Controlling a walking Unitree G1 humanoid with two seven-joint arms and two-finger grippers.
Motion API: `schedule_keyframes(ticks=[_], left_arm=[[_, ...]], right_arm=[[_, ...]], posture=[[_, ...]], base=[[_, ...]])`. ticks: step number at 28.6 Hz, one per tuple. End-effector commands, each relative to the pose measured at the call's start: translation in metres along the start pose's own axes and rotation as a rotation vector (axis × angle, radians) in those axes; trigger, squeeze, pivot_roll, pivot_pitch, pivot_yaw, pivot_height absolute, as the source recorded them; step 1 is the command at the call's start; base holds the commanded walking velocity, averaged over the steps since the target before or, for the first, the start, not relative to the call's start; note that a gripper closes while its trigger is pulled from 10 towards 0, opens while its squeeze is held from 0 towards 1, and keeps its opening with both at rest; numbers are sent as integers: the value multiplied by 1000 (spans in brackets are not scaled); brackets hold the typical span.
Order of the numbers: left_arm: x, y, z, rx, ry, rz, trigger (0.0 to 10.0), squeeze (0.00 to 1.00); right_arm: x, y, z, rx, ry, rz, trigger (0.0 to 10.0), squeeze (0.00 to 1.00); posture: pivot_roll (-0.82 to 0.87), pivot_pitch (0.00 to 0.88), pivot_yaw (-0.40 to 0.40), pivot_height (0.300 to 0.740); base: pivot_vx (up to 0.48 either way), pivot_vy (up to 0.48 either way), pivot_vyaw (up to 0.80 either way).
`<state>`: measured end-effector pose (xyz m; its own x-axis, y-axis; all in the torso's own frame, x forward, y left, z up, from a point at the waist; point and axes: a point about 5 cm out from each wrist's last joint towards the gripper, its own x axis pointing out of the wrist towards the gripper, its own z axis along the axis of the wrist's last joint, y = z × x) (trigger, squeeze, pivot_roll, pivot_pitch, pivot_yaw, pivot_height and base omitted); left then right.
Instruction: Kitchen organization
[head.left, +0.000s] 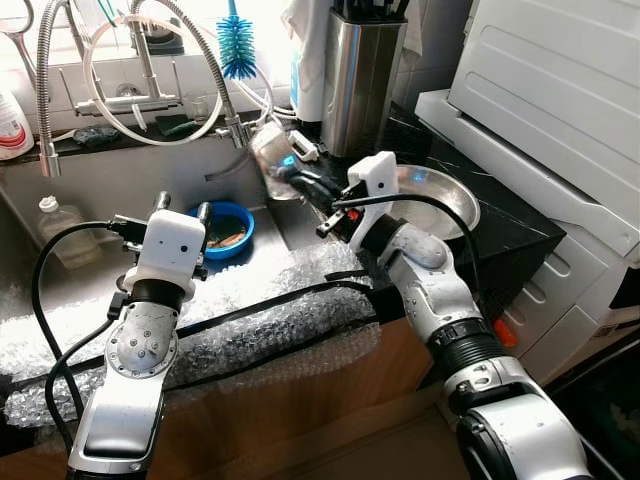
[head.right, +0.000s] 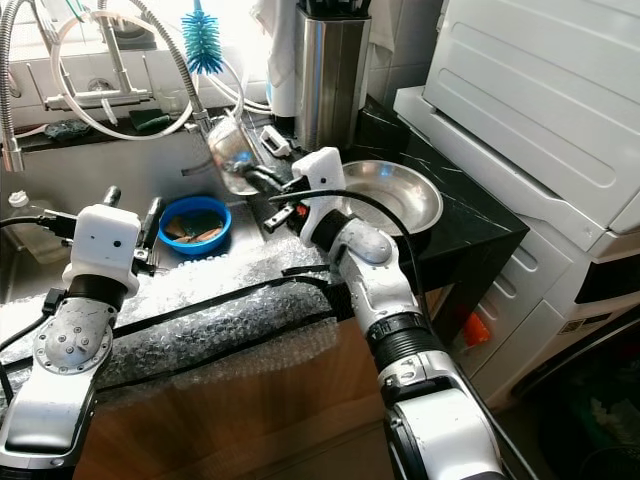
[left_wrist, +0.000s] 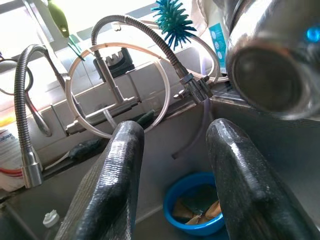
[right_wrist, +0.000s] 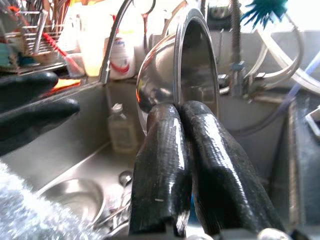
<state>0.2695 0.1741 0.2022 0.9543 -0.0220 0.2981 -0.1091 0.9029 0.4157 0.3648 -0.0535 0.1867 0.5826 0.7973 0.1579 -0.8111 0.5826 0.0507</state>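
My right gripper (head.left: 300, 186) is shut on the rim of a small steel bowl (head.left: 271, 158), held tilted on edge above the sink's right side. In the right wrist view the two fingers (right_wrist: 162, 150) pinch the steel bowl's (right_wrist: 165, 70) rim. My left gripper (head.left: 182, 208) hangs open over the sink with nothing between its fingers (left_wrist: 120, 165), just left of a blue bowl (head.left: 224, 228) holding scraps. A wide steel pan (head.left: 445, 197) rests on the black counter behind my right wrist.
Spring faucet hoses (head.left: 205, 55), a blue bottle brush (head.left: 237, 45) and a steel knife block (head.left: 358, 80) line the back. A plastic bottle (head.left: 62, 228) and another steel bowl (right_wrist: 75, 197) sit in the sink. Bubble wrap (head.left: 250, 300) covers the front edge. A white appliance (head.left: 560, 110) stands right.
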Motion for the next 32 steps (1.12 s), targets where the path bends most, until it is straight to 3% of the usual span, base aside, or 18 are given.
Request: schedule_keyframes(ticks=[1,11,20,32], left_arm=[[1,3,6,24,-25,18,10000,0],[1,4,5,26,-18,26,10000,0],[1,2,6,21,-17,26,10000,0],[0,1,5,21,-10,17,10000,0]], right_arm=[[5,-3,7,21,-3,19,10000,0],[17,-15,8,56,96,-78,10000,0],[16,-21,-14,91,297,-199,10000,0],[16,-21,-18,110,320,-212,10000,0]], posture=[[41,0,-86,740],[44,0,-91,740],[45,0,-98,740],[41,0,-97,740]], base=[[0,0,0],[0,0,0],[0,0,0],[0,0,0]])
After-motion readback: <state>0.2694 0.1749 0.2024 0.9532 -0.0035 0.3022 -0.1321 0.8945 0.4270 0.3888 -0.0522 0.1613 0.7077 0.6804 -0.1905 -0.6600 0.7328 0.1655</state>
